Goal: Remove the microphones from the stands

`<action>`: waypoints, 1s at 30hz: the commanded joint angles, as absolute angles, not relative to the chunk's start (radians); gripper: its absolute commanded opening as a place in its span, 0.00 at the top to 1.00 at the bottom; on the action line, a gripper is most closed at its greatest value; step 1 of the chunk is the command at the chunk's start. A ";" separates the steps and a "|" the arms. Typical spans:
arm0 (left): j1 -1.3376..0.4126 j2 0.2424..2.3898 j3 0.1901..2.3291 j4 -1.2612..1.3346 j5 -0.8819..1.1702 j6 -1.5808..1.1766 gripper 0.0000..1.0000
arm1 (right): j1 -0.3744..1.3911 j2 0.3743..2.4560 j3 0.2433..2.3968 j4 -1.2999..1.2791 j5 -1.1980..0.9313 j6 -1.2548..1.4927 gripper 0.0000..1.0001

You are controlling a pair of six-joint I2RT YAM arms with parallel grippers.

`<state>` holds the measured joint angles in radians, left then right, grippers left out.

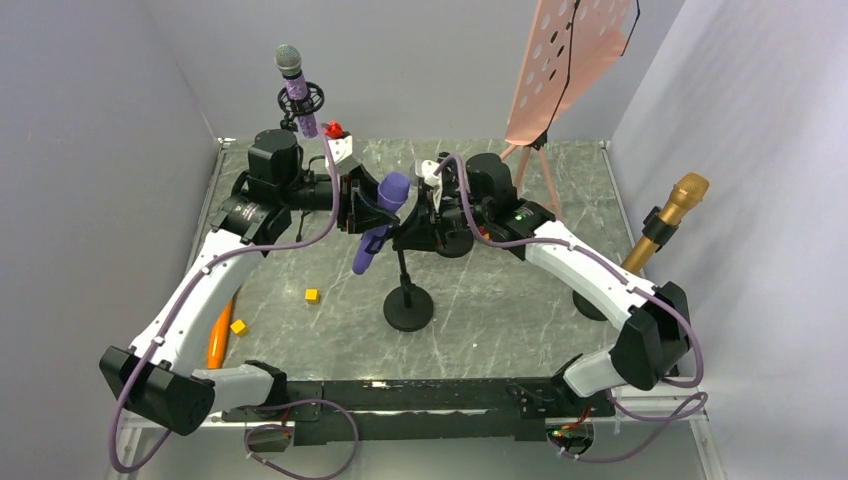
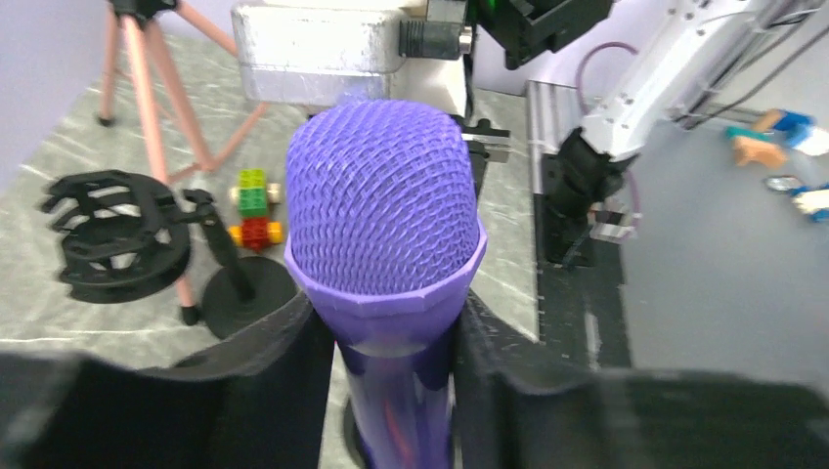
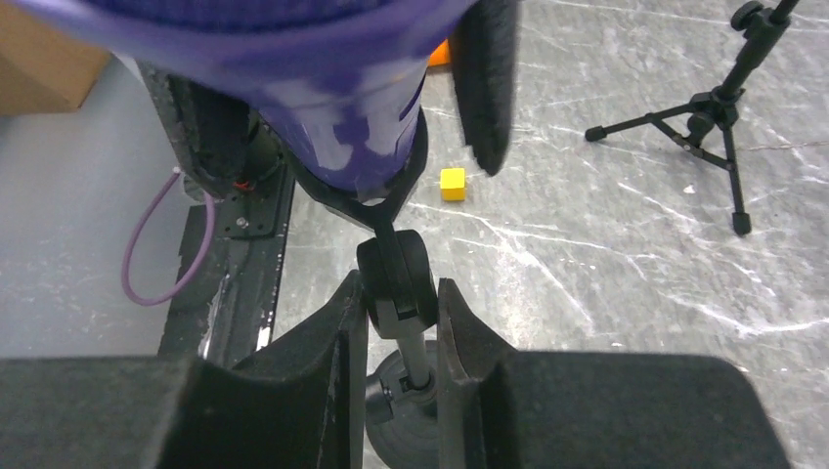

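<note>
Tabletop (image 1: 520, 300): grey, with a stone look. Carries the short black stand near the middle.
Stand (image 1: 408, 305): round foot flat on the tabletop, thin pole going up to a joint and a clip. Likely light, so could tip or lift if pulled hard.
Purple microphone (image 1: 378, 225): up in the clip at the top of the stand, between the two end effectors. Tilted, with the mesh head high and toward the back and the tail end low and toward the front.
How the purple microphone will handle: likely hard and stiff, not very heavy, smooth and a bit slippery on the handle. Mesh head could dent, so best not squeezed. Best place to hold: the handle, just under the head.
Left end effector (image 2: 391, 391): open just as wide as the handle, black pads (image 2: 283, 381) pressed on both sides of it under the mesh head. Holding the purple microphone.
Right end effector (image 3: 399, 332): almost fully closed, pinching the stand's joint (image 3: 394, 274) below the clip. Good for holding the stand down.
Clip (image 3: 376, 200): black, hugging the handle from below. Looks like a snug fit, so a straight pull along the handle seems the safe way out.
</note>
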<state>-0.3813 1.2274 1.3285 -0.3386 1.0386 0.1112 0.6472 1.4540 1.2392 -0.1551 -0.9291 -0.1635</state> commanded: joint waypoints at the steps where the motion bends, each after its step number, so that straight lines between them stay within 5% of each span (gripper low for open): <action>1: -0.380 1.236 1.327 -0.309 1.196 0.079 0.64 | 0.644 1.400 1.197 -0.118 -0.810 -0.210 1.00; 4: -0.378 1.207 1.296 -0.256 1.207 0.045 1.00 | 0.644 1.384 1.159 -0.115 -0.795 -0.209 1.00; 23: 0.058 1.126 1.488 0.242 1.158 -0.411 1.00 | 0.587 1.352 1.042 -0.118 -0.810 -0.194 1.00; 30: 0.196 1.021 1.454 -0.061 1.111 -0.130 1.00 | 0.587 1.354 1.066 -0.138 -0.819 -0.215 0.99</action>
<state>0.1562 1.0817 1.4708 0.1070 1.1507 -0.3134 0.5930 1.3495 1.0481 -0.1001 -0.8230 -0.1780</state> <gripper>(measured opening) 0.432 0.260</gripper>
